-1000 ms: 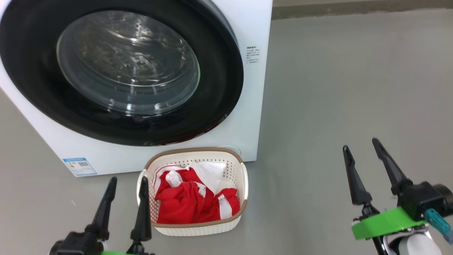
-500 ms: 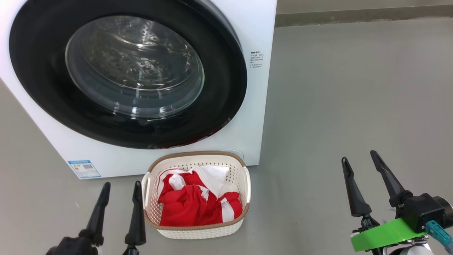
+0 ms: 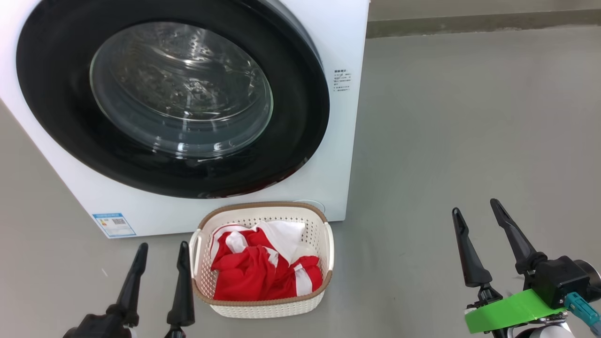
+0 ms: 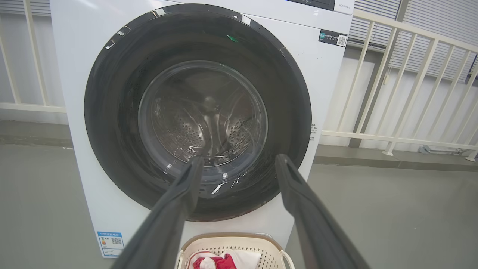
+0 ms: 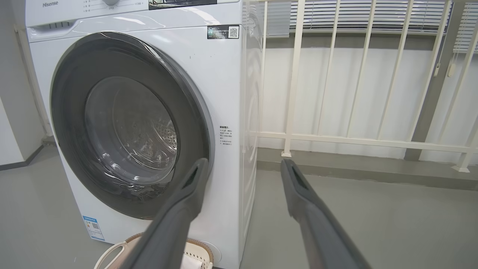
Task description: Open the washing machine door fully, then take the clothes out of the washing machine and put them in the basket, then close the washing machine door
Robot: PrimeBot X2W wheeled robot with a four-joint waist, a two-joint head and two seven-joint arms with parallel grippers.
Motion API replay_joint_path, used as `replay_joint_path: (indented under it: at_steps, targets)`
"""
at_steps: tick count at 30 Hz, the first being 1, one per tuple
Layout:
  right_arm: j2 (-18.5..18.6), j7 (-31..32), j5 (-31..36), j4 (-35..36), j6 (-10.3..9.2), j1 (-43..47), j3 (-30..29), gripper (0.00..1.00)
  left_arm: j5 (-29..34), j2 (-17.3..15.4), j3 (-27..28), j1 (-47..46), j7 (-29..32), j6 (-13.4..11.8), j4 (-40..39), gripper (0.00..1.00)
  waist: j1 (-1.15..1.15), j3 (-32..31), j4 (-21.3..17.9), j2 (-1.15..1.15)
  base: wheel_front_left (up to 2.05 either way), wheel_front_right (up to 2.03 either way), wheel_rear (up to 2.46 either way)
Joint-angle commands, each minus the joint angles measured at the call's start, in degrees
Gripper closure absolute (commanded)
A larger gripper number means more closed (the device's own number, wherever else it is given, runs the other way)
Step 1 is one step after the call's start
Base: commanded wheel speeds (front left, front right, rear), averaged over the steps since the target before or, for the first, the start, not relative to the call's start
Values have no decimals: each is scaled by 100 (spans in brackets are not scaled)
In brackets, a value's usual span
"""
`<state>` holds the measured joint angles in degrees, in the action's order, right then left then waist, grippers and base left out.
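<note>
We see the clothes (image 3: 263,270), bright red fabric with white stripes and panels, heaped inside the basket (image 3: 327,244). The basket is cream-white and perforated with a brown rim. It sits on the grey floor (image 3: 469,117), just in front of the lower right part of the washing machine (image 3: 339,155). The washing machine door (image 3: 61,117), a glossy black ring around a bulging glass window, lies shut and flush against the white front. Through the glass we make out the steel drum. A small blue label (image 3: 114,224) sits low on the machine's front, to the left of the basket.

The left gripper (image 3: 162,246) hangs just beside the basket's left handle, fingers pointing toward the machine. Its two dark fingers are spread apart and hold nothing. The right gripper (image 3: 474,206) is well apart from the basket, off to the right over bare floor. It is also spread wide and empty, with a band of green tape (image 3: 512,310) near its base. Behind the machine, the right wrist view shows a cream railing (image 5: 354,138).
</note>
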<state>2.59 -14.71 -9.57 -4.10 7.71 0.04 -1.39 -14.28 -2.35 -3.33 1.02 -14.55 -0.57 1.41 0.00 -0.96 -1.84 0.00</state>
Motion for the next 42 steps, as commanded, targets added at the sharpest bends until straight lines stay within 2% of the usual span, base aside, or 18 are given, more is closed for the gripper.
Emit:
replay_joint_path:
  at_steps: [1, 6, 7, 13, 17, 22, 42]
  targets:
    - [29, -29, -22, 140, -22, -67, 138, 0, -24, -53, 168, -124, -45, -42, -114, 0, 0, -17, 7, 0, 0, 0, 0]
    - [29, -29, -32, 130, -22, -59, 155, 0, -62, -53, 158, -134, -45, -86, -70, 0, 0, -62, 34, 0, 0, 0, 0]
    - [0, 1, -4, -4, 0, 9, 16, 100, -59, 0, -12, 0, 1, -69, 53, 100, 0, -60, 33, 0, 0, 0, 0]
    - [-51, 38, -174, -260, 0, 94, 34, 100, -242, 20, -29, 71, 75, -56, 323, 100, 1, -61, 40, 0, 0, 0, 0]
    - [-35, 98, -453, -277, -1, 76, 28, 100, -490, 17, 3, 50, 142, -28, 348, 100, 13, -67, 44, 0, 0, 0, 0]
    - [-15, 185, -867, -320, -2, 37, 21, 100, -862, 12, 51, 9, 240, 14, 399, 100, 1, -48, 51, 0, 0, 0, 0]
    - [31, 468, -2159, -435, -6, -75, -16, 100, -2032, -3, 207, -117, 552, 148, 548, 100, 0, -20, 74, 0, 0, 0, 0]
